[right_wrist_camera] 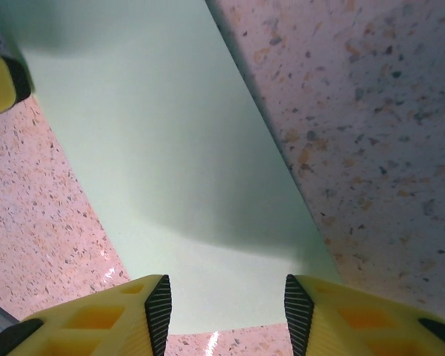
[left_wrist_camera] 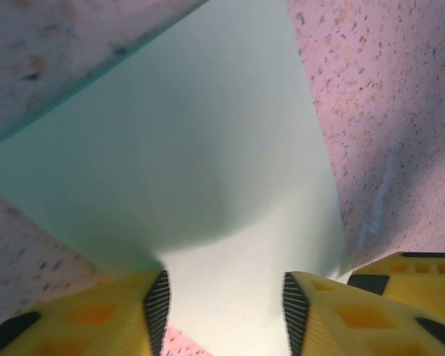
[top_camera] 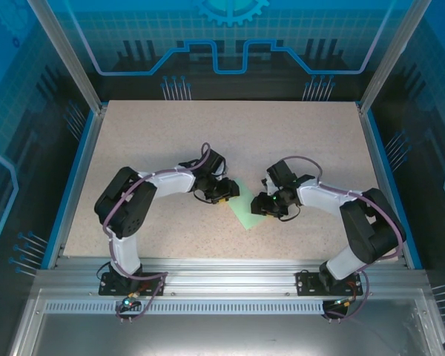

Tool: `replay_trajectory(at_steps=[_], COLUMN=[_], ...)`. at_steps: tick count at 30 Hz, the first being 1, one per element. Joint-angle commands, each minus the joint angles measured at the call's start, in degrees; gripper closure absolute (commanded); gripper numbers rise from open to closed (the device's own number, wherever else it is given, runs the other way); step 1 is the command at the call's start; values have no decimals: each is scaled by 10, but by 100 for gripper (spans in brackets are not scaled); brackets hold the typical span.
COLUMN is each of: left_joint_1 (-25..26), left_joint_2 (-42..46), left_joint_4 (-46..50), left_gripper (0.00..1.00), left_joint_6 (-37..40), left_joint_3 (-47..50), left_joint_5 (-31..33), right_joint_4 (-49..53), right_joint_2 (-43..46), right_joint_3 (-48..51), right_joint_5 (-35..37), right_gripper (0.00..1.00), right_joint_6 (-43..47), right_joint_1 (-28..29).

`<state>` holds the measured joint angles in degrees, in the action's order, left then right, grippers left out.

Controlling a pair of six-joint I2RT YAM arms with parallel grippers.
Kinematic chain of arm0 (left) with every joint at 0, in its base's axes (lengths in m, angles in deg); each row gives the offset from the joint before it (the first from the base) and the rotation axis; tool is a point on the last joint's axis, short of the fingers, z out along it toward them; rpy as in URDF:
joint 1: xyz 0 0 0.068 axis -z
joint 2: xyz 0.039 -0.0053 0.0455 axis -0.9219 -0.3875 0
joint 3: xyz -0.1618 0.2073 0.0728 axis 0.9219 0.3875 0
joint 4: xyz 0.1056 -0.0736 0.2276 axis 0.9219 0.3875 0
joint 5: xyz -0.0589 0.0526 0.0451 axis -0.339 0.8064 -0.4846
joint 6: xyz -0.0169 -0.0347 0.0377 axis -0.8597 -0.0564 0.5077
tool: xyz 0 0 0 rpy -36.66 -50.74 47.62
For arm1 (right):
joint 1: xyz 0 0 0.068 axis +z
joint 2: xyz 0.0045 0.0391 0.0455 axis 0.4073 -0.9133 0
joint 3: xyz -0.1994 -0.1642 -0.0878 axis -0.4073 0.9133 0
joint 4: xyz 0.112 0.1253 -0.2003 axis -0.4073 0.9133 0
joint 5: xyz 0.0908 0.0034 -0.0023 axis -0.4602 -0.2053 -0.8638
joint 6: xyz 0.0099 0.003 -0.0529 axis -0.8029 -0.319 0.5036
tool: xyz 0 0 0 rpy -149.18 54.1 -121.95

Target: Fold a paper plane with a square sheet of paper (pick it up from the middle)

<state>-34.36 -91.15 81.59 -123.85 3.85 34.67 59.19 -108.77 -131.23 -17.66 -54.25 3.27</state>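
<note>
Speckled beige tabletop (top_camera: 170, 141) forms the work surface, inside an enclosure (top_camera: 230, 44) of clear panels printed with blue graphics.

Item count:
- Arms: two. The left arm (top_camera: 130, 204) and the right arm (top_camera: 360, 219) are bolted at the near edge and both curve inward toward the table centre.
- Grippers: two, each with two yellow fingers carrying black ribbed pads.
- Paper: one square sheet of paper (top_camera: 246, 211), pale mint green.

Position of the sheet: it lies on the tabletop between the two grippers, turned corner-on in the overhead view. The left gripper (top_camera: 224, 194) covers its left corner and the right gripper (top_camera: 267, 206) covers its right side.

Left gripper state: in the left wrist view the two pads (left_wrist_camera: 157, 302) stand apart. The sheet runs into the gap between them and is wider than the gap. The jaws are spread, with no pinch on the paper.

Right gripper state: in the right wrist view the two pads (right_wrist_camera: 159, 311) likewise stand apart. The near edge of the sheet ends in the gap between them, with bare tabletop just beyond it. The jaws are spread and nothing is clamped. One yellow fingertip of the left gripper appears at the far corner of the sheet in this view.
</note>
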Motion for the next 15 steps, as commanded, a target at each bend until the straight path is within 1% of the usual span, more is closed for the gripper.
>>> replay_trajectory(at_steps=[1, 5, 15], left_joint_1=[-2, -2, -2], left_joint_2=[33, 32, -9], left_joint_4=[17, 1, -5], left_gripper=[48, 47, 47], left_joint_6=[-14, -25, -14], left_joint_3=[28, 36, -7], left_joint_5=[17, 16, -9], right_joint_4=[13, 14, -2], right_joint_2=[13, 6, 0], right_joint_3=[-21, -31, -10], right_joint_5=[12, 15, 14], right_gripper=[51, 50, 49], right_joint_6=[2, 3, 1], right_joint_1=[-6, -10, -22])
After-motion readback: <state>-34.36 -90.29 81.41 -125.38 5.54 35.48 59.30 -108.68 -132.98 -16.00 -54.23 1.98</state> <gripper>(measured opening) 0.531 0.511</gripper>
